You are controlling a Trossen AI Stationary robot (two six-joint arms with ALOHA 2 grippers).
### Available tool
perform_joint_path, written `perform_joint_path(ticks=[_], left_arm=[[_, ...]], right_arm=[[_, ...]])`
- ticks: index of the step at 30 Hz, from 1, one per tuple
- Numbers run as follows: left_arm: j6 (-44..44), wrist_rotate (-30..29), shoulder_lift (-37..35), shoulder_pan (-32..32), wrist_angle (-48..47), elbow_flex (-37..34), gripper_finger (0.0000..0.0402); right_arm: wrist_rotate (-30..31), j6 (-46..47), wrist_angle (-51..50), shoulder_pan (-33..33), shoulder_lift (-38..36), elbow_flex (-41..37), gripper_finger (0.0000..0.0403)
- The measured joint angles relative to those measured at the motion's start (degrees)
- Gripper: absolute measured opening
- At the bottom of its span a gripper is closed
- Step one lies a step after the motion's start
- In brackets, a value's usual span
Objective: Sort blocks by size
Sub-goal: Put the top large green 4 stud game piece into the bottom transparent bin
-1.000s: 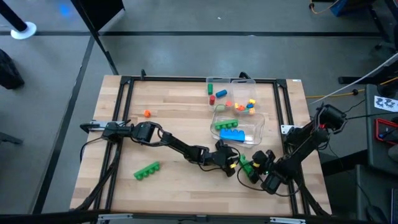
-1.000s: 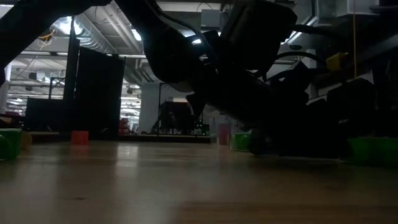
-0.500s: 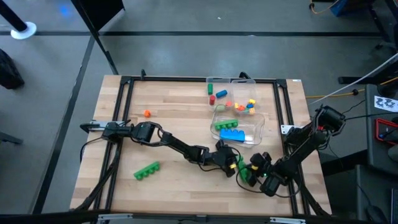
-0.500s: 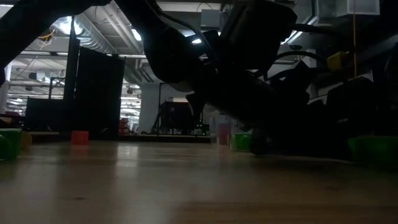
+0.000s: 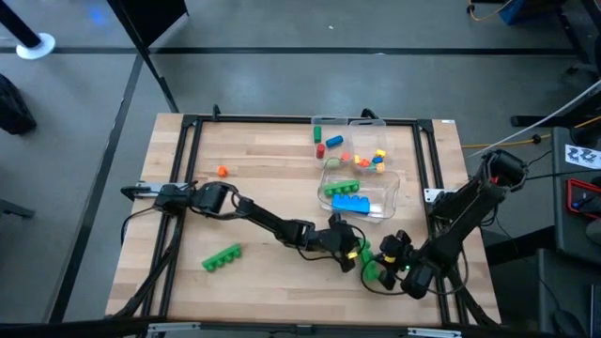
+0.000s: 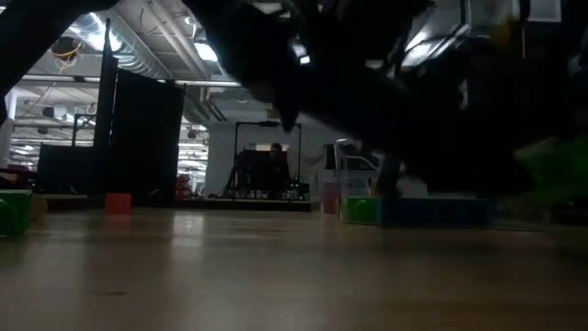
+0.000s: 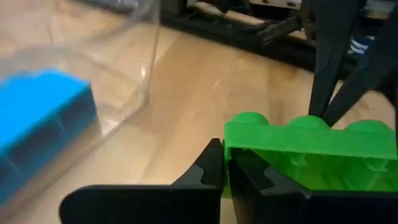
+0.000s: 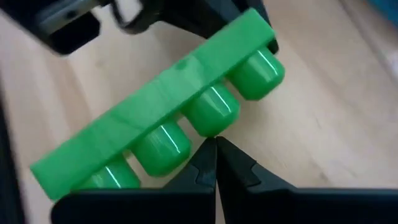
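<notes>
- Right now the right gripper [image 8: 216,149] has its fingers closed tip to tip, nothing between them; a long studded green bar [image 8: 168,118] lies just beyond the tips, studs toward them.
- Left gripper [image 7: 227,163] likewise closed, fingers almost meeting; tips pinch the edge at the end of the same green bar [image 7: 314,149].
- From above, both grippers meet near the table's [image 5: 263,178] front right, the left gripper [image 5: 349,252] just left of the bar [image 5: 371,270], the right gripper [image 5: 392,255] just right of it.
- Clear tray [image 5: 385,192] just behind them holds a blue brick [image 5: 350,203] and a green brick [image 5: 340,188]; small mixed pieces [image 5: 368,158] lie farther back; another green bar [image 5: 222,255] lies well apart at front left; an orange bit [image 5: 222,171] at mid left.
- Judged step: lifting the long bar with the left gripper; sorting looks partly done.
- Next move calls for the left gripper to carry the bar to the clear tray and open to release it.
- Hard to read: low view is mostly dark arm silhouettes, bar blurred; the bar's height over the table is hidden from above by the arms.
</notes>
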Motion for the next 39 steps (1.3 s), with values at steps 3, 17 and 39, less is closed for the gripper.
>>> perform_joint_path(ticks=[3, 17, 39], left_arm=[[3.1, 0.5, -3.7, 0.0, -4.1, 0.0, 0.0002], [20.4, -0.8, -17.0, 6.2, -17.6, 0.2, 0.0], [9.9, 6.9, -17.3, 19.7, -32.5, 0.1, 0.0064]], right_arm=[[0.2, -4.3, -4.5, -0.1, -2.5, 3.1, 0.0005], [-6.3, -10.9, -31.3, -0.2, -5.3, 19.0, 0.0005], [-13.6, -10.9, -29.8, -0.2, -5.3, 20.3, 0.0005]])
